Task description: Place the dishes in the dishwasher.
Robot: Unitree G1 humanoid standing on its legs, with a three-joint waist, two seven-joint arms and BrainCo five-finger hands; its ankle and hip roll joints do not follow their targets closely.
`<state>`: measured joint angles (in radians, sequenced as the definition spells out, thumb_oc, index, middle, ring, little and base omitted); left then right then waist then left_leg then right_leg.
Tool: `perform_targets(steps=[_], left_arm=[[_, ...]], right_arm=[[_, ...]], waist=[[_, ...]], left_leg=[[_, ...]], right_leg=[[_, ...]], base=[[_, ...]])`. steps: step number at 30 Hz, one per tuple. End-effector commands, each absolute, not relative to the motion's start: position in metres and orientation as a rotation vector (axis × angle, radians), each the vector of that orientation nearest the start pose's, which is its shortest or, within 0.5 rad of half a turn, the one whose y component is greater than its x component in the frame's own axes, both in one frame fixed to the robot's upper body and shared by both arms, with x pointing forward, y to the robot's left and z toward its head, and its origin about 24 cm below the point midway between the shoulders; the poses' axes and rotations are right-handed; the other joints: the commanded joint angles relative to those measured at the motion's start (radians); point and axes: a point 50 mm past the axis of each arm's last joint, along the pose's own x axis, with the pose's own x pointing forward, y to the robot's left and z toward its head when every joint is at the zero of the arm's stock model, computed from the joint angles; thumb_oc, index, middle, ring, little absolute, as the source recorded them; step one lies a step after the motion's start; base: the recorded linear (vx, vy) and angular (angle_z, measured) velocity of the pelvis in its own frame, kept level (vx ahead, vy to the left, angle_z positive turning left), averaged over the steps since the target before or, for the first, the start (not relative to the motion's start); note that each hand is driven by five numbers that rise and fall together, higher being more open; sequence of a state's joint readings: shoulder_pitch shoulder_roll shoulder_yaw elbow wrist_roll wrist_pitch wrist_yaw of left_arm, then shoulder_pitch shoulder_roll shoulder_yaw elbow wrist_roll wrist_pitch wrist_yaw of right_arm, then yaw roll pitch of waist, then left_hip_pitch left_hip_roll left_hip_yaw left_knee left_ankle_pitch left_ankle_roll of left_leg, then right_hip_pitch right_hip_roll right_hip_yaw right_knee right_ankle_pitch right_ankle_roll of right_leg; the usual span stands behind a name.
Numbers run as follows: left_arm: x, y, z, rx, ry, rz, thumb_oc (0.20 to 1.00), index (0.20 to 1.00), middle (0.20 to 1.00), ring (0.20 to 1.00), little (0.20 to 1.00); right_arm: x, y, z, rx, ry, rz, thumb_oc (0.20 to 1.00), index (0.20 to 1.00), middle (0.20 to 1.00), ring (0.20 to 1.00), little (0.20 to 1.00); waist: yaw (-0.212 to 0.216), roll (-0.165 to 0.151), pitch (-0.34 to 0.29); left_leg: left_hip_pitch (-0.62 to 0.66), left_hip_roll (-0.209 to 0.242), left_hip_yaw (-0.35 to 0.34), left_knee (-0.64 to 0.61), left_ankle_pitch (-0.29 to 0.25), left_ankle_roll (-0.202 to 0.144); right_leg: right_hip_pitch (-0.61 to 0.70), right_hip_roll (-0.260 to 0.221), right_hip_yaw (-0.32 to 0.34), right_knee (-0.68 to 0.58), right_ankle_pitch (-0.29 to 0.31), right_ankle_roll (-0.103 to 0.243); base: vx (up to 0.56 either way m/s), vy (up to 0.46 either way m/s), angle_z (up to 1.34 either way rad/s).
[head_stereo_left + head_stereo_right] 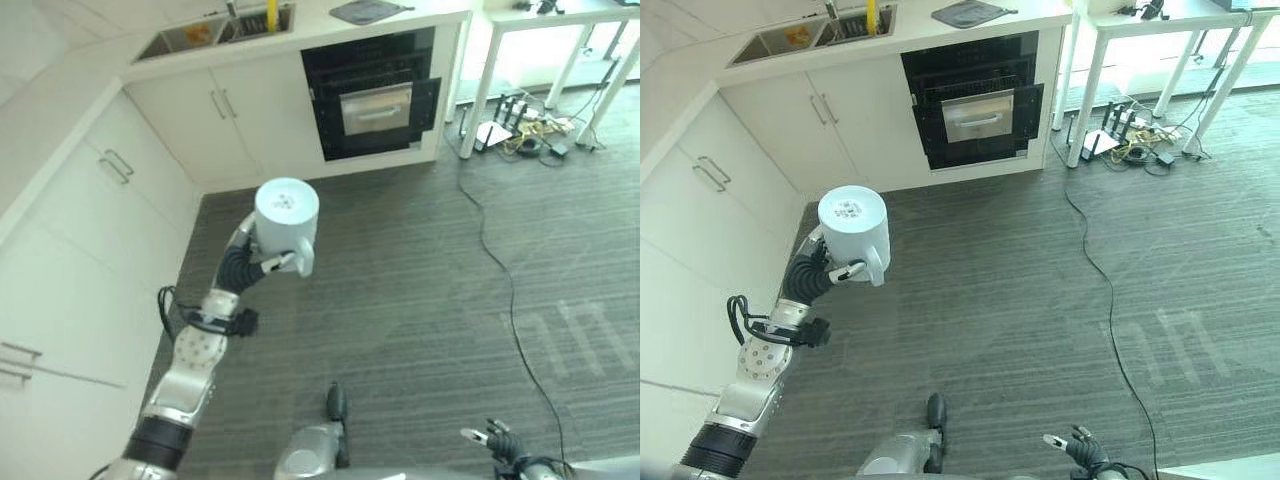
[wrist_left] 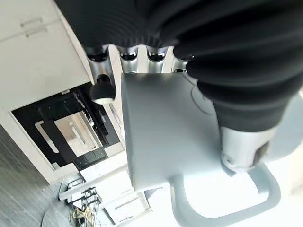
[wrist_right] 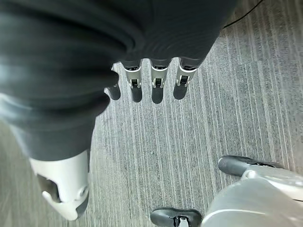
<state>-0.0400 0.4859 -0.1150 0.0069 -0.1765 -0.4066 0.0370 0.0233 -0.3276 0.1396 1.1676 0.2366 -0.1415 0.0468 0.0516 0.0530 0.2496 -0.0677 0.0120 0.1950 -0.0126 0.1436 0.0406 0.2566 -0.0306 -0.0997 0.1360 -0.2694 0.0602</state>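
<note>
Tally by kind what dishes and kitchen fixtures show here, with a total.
Mugs: 1, white mug in the left hand
Dishwashers: 1, dishwasher with its door ajar
Sinks: 1, sink
Total: 3

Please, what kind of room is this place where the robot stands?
Most likely a kitchen. A white counter carries a sink, white cabinets run under it, and a black built-in appliance, probably the dishwasher, sits beside them. The left hand holds a white mug.
</note>
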Motion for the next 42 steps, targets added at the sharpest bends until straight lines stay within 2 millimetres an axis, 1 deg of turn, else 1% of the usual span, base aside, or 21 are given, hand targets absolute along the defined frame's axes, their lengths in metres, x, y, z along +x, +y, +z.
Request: perform_targets(steps=[1,5,8,9,10,12,13,15,16,18,19,22,26,28,30,32,34,35,37,39,42], left_arm=[[0.249,0.204,0.140,0.224,-0.624,-0.105,0.200,0.200,0.200,0.200,0.200],[0.253,0.199,0.144,0.251,-0.640,-0.155,0.200,0.200,0.200,0.200,0.200],[0.256,0.193,0.147,0.274,-0.651,-0.198,0.200,0.200,0.200,0.200,0.200],[0.258,0.189,0.148,0.287,-0.652,-0.210,0.200,0.200,0.200,0.200,0.200],[0.259,0.189,0.148,0.290,-0.649,-0.211,0.200,0.200,0.200,0.200,0.200],[0.261,0.186,0.147,0.291,-0.649,-0.208,0.200,0.200,0.200,0.200,0.200],[0.262,0.185,0.148,0.293,-0.653,-0.208,0.200,0.200,0.200,0.200,0.200],[0.266,0.182,0.153,0.317,-0.673,-0.192,0.200,0.200,0.200,0.200,0.200],[0.269,0.181,0.157,0.317,-0.682,-0.177,0.200,0.200,0.200,0.200,0.200],[0.268,0.183,0.162,0.305,-0.699,-0.165,0.200,0.200,0.200,0.200,0.200],[0.267,0.184,0.163,0.298,-0.704,-0.159,0.200,0.200,0.200,0.200,0.200],[0.266,0.184,0.161,0.258,-0.687,-0.160,0.200,0.200,0.200,0.200,0.200],[0.264,0.179,0.162,0.219,-0.684,-0.154,0.200,0.200,0.200,0.200,0.200],[0.264,0.183,0.164,0.199,-0.684,-0.144,0.200,0.200,0.200,0.200,0.200],[0.265,0.184,0.164,0.192,-0.678,-0.141,0.200,0.200,0.200,0.200,0.200],[0.267,0.184,0.163,0.185,-0.671,-0.140,0.200,0.200,0.200,0.200,0.200],[0.267,0.184,0.161,0.181,-0.673,-0.139,0.200,0.200,0.200,0.200,0.200],[0.266,0.183,0.161,0.180,-0.673,-0.136,0.200,0.200,0.200,0.200,0.200],[0.266,0.183,0.160,0.178,-0.675,-0.135,0.200,0.200,0.200,0.200,0.200],[0.264,0.181,0.159,0.175,-0.682,-0.128,0.200,0.200,0.200,0.200,0.200],[0.263,0.182,0.156,0.172,-0.689,-0.108,0.200,0.200,0.200,0.200,0.200]], right_arm=[[0.105,-0.266,-0.142,-0.146,1.020,-0.177,1.000,1.000,1.000,1.000,1.000],[0.101,-0.259,-0.145,-0.091,1.011,-0.220,1.000,1.000,1.000,1.000,1.000],[0.103,-0.257,-0.144,-0.039,0.979,-0.299,1.000,1.000,1.000,1.000,1.000],[0.107,-0.253,-0.143,-0.028,0.956,-0.305,1.000,1.000,1.000,1.000,1.000],[0.108,-0.251,-0.143,-0.025,0.957,-0.299,1.000,1.000,1.000,1.000,1.000],[0.108,-0.249,-0.144,-0.019,0.956,-0.298,1.000,1.000,1.000,1.000,1.000],[0.109,-0.250,-0.144,-0.014,0.955,-0.300,1.000,1.000,1.000,1.000,1.000],[0.117,-0.251,-0.142,-0.018,0.951,-0.288,1.000,1.000,1.000,1.000,1.000],[0.115,-0.253,-0.144,-0.007,0.973,-0.292,1.000,1.000,1.000,1.000,1.000],[0.109,-0.256,-0.146,0.005,1.013,-0.316,1.000,1.000,1.000,1.000,1.000],[0.105,-0.258,-0.148,0.012,1.044,-0.324,1.000,1.000,1.000,1.000,1.000],[0.078,-0.260,-0.156,0.073,1.168,-0.353,1.000,1.000,1.000,1.000,1.000],[0.079,-0.257,-0.157,0.008,1.201,-0.257,1.000,1.000,1.000,1.000,1.000],[0.087,-0.262,-0.154,0.009,1.172,-0.246,1.000,1.000,1.000,1.000,1.000],[0.092,-0.265,-0.151,-0.017,1.153,-0.218,1.000,1.000,1.000,1.000,1.000],[0.094,-0.266,-0.150,-0.033,1.142,-0.205,1.000,1.000,1.000,1.000,1.000],[0.096,-0.268,-0.149,-0.025,1.130,-0.208,1.000,1.000,1.000,1.000,1.000],[0.097,-0.268,-0.149,-0.023,1.133,-0.210,1.000,1.000,1.000,1.000,1.000],[0.097,-0.269,-0.149,-0.025,1.136,-0.213,1.000,1.000,1.000,1.000,1.000],[0.095,-0.270,-0.149,-0.038,1.157,-0.213,1.000,1.000,1.000,1.000,1.000],[0.090,-0.271,-0.150,-0.058,1.176,-0.209,1.000,1.000,1.000,1.000,1.000]], waist=[[0.027,-0.006,-0.021],[0.044,-0.035,-0.038],[0.049,-0.051,-0.051],[0.033,-0.055,-0.050],[0.027,-0.055,-0.049],[0.019,-0.034,-0.046],[0.018,-0.029,-0.044],[-0.013,-0.020,-0.012],[-0.033,-0.038,-0.002],[-0.047,-0.050,-0.001],[-0.051,-0.051,-0.003],[-0.054,-0.053,-0.024],[-0.050,-0.056,-0.048],[-0.036,-0.066,-0.045],[-0.029,-0.070,-0.037],[-0.025,-0.064,-0.033],[-0.013,-0.047,-0.017],[-0.010,-0.037,-0.012],[-0.007,-0.033,-0.005],[0.009,-0.012,-0.001],[0.020,0.001,0.009]], left_leg=[[-0.107,0.072,-0.011,0.139,-0.111,-0.104],[-0.113,0.012,-0.008,0.175,-0.171,-0.047],[-0.089,-0.044,-0.022,0.163,-0.207,0.016],[-0.053,-0.085,-0.042,0.144,-0.236,0.061],[-0.041,-0.095,-0.048,0.138,-0.245,0.074],[-0.012,-0.090,-0.061,0.126,-0.254,0.087],[-0.002,-0.088,-0.062,0.122,-0.256,0.087],[0.069,-0.061,-0.063,0.107,-0.270,0.061],[0.104,-0.061,-0.062,0.101,-0.293,0.045],[0.150,-0.053,-0.067,0.089,-0.338,0.029],[0.167,-0.048,-0.069,0.083,-0.351,0.027],[0.180,-0.017,-0.084,0.100,-0.362,0.000],[0.179,0.021,-0.125,0.217,-0.408,-0.035],[0.072,0.041,-0.106,0.453,-0.354,-0.053],[-0.015,0.051,-0.070,0.612,-0.327,-0.056],[-0.051,0.063,-0.051,0.645,-0.321,-0.056],[-0.065,0.046,-0.038,0.558,-0.303,-0.060],[-0.058,0.059,-0.031,0.450,-0.282,-0.078],[-0.061,0.066,-0.013,0.359,-0.231,-0.082],[-0.087,0.096,-0.015,0.158,-0.116,-0.117],[-0.127,0.154,0.013,0.062,-0.012,-0.143]], right_leg=[[-0.091,-0.023,-0.105,0.000,0.055,-0.007],[-0.078,-0.061,-0.132,0.082,0.012,0.012],[-0.100,-0.090,-0.131,0.245,0.083,0.052],[-0.158,-0.081,-0.095,0.411,0.165,0.090],[-0.183,-0.070,-0.079,0.476,0.191,0.102],[-0.266,-0.070,-0.077,0.574,0.219,0.095],[-0.288,-0.082,-0.086,0.570,0.209,0.089],[-0.361,-0.126,-0.113,0.370,0.179,0.078],[-0.386,-0.171,-0.104,0.178,0.250,0.096],[-0.414,-0.211,-0.097,0.036,0.335,0.130],[-0.425,-0.215,-0.094,0.030,0.355,0.139],[-0.388,-0.185,-0.095,0.017,0.293,0.131],[-0.365,-0.141,-0.112,0.052,0.221,0.063],[-0.326,-0.129,-0.135,0.044,0.194,0.017],[-0.300,-0.128,-0.159,0.039,0.180,-0.009],[-0.284,-0.123,-0.181,0.037,0.170,-0.020],[-0.246,-0.093,-0.186,0.029,0.149,-0.024],[-0.218,-0.071,-0.177,0.019,0.124,-0.016],[-0.206,-0.064,-0.181,0.007,0.130,-0.018],[-0.166,-0.040,-0.169,-0.027,0.123,-0.009],[-0.131,-0.042,-0.172,-0.044,0.115,-0.005]], base=[[0.24,0.250,-0.32],[0.21,0.219,-0.01],[0.18,0.221,0.20],[0.16,0.196,0.30],[0.16,0.183,0.30],[0.10,0.069,0.27],[0.15,-0.017,0.16],[0.28,-0.255,-0.17],[0.36,-0.386,-0.21],[0.40,-0.335,-0.02],[0.45,-0.336,0.00],[0.41,-0.378,0.26],[0.32,-0.324,0.47],[0.18,-0.263,0.04],[0.13,-0.180,0.27],[0.15,-0.066,0.22],[0.31,0.042,0.21],[0.24,0.081,0.20],[0.21,0.111,0.08],[0.36,0.178,0.07],[0.32,0.206,0.11]])
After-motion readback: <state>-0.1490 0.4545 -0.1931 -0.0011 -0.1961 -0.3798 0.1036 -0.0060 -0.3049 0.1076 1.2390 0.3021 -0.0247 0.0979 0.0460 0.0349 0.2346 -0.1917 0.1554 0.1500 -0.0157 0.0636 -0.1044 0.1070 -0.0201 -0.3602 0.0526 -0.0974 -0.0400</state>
